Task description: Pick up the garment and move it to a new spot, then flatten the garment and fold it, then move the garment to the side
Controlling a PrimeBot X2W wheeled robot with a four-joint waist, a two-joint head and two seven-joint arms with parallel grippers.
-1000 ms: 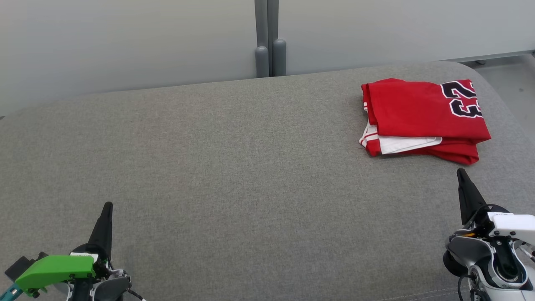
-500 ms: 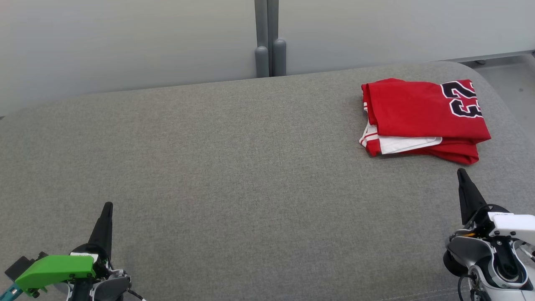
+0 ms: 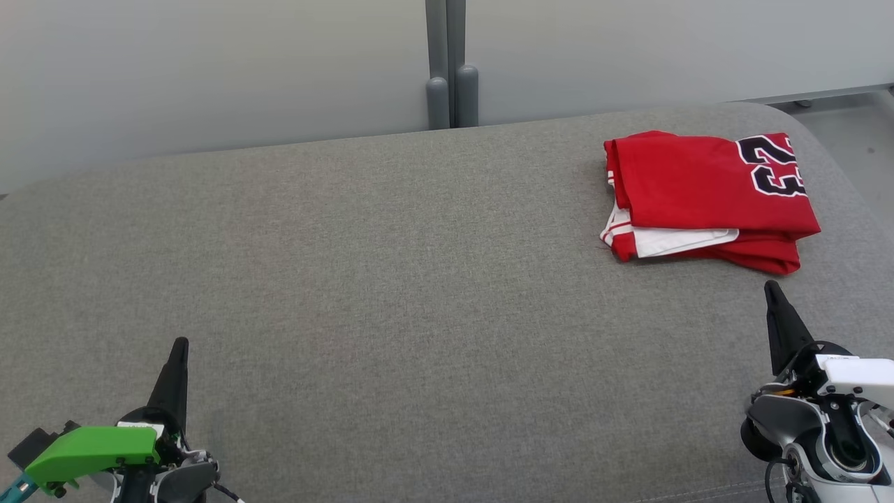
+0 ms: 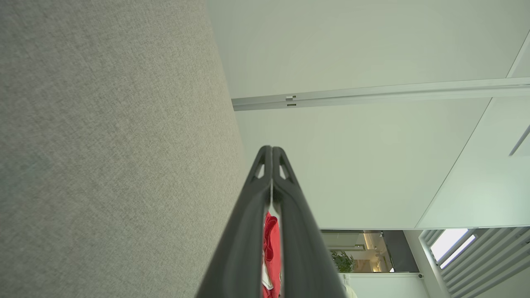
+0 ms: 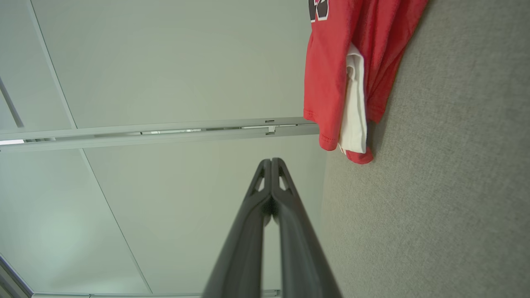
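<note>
We see the red jersey (image 3: 705, 192) lying folded on the far right of the grey upholstered surface (image 3: 391, 279), close to its rounded right-hand corner. It makes a compact, roughly rectangular bundle. A dark number edged in white shows on its top layer at the right end, and a white layer with red stripes peeks out along the near-left edge. Nothing touches the jersey, which rests flat on the fabric.

Our left gripper (image 3: 179, 344) sits at the lower left of the head view, well apart from the jersey, with a green housing (image 3: 91, 450) at its wrist. Its two dark fingers are pressed together along their tips, as the left wrist view confirms, and they hold nothing. Through the slit lower down between those fingers we catch a sliver of red cloth far off.

Our right gripper (image 3: 770, 286) sits at the lower right, near the jersey's near edge but not touching it, with a white housing (image 3: 855, 374) behind it. Its fingers are likewise closed tip to tip and empty.

Behind the surface stand pale wall panels, joined by a grey post (image 3: 447, 70).
</note>
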